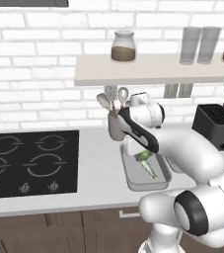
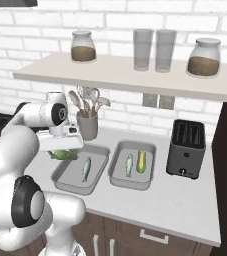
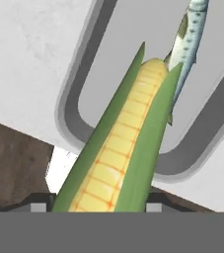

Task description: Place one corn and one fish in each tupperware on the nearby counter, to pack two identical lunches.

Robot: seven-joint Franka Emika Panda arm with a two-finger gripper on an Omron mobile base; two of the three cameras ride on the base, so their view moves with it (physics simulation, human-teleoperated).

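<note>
The gripper (image 2: 64, 150) is closed around a corn cob (image 3: 126, 143), held above the near tray (image 2: 60, 181), which already holds one fish (image 2: 86, 169). The far tray (image 2: 116, 181), beyond the hand, contains a fish and a corn. The cob appears stiff, light and ribbed, its green husk probably slick; a hold across its middle seems surest. The fingertips are hidden behind the cob, and the arm covers only a small part of the near tray on the counter (image 2: 185, 205).
</note>
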